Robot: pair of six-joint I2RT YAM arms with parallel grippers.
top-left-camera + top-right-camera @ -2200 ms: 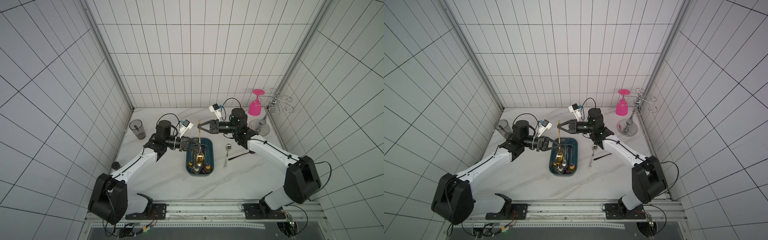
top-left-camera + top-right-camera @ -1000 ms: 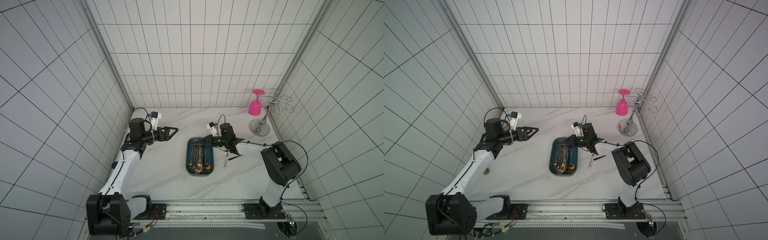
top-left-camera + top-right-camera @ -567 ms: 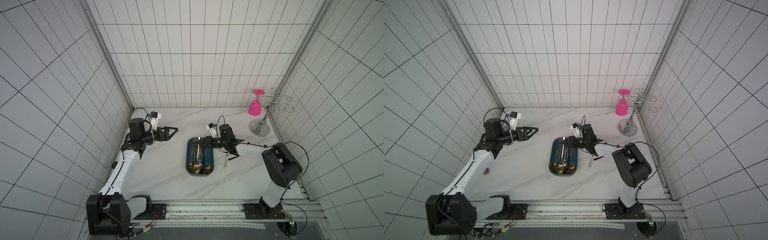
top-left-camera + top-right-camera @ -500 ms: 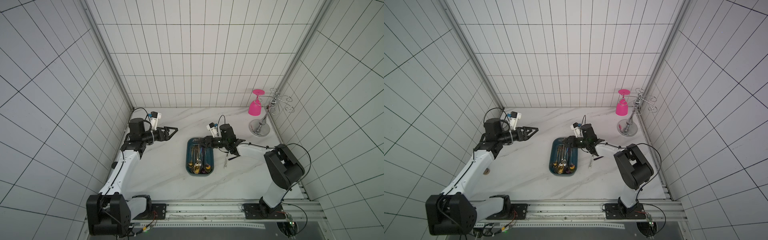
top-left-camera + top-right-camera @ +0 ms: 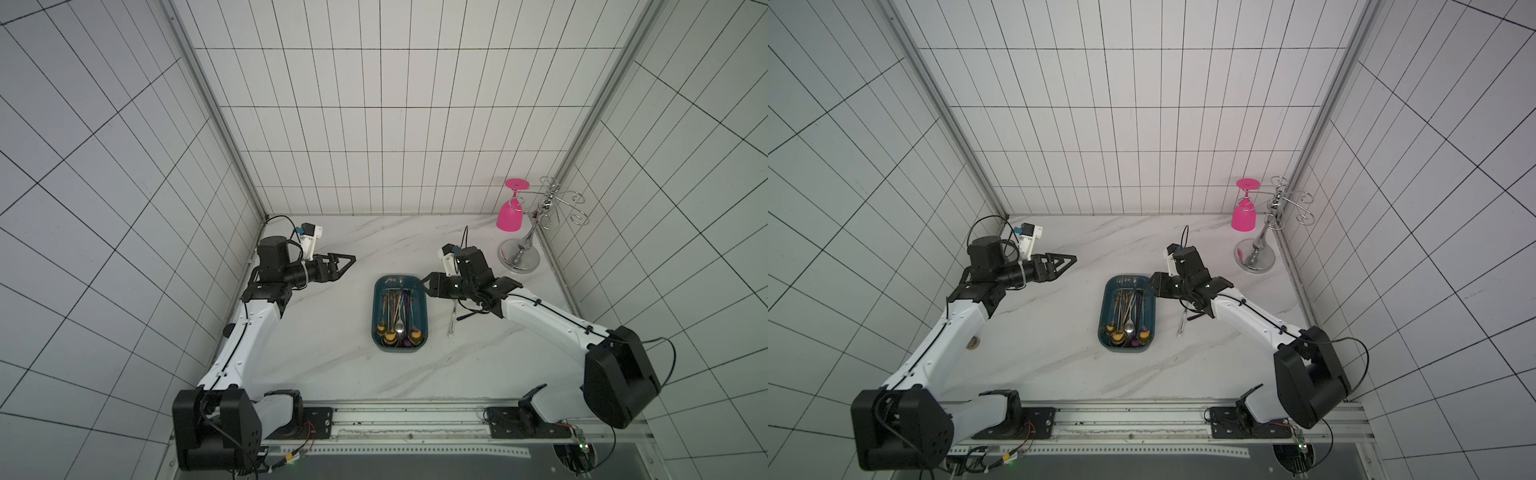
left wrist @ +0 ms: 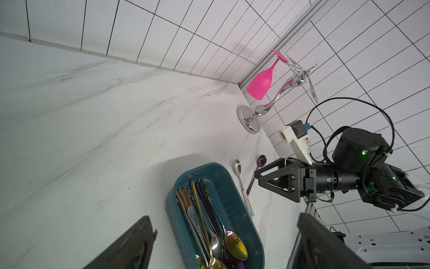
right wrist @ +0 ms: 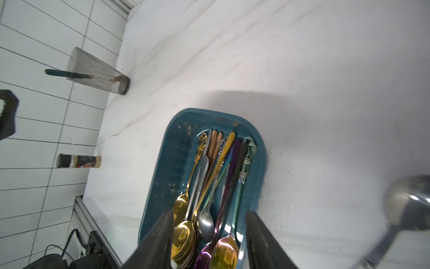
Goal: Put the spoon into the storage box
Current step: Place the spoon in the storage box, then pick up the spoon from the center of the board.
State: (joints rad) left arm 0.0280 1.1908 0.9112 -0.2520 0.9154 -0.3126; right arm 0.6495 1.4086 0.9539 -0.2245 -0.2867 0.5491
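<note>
Currently, spoons (image 5: 398, 320) are stacked lengthwise in the storage box (image 5: 421, 305), mid-tabletop (image 5: 332, 357). Right fingers (image 7: 263, 240) are held apart just above its edge, nothing clamped. A silver spoon (image 6: 243, 191) and purple spoon (image 6: 261, 160) lie just beside it, partly covered by the right wrist in both top views. Left fingers (image 6: 130, 244) are spread wide, empty, well apart. Grey cup (image 7: 97, 72) and spice jar (image 7: 79, 161) stand by the left wall.

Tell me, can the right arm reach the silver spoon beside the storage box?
Probably yes: the silver spoon lies on the table beside the storage box, just under the right arm, and the right gripper is open and empty.
</note>
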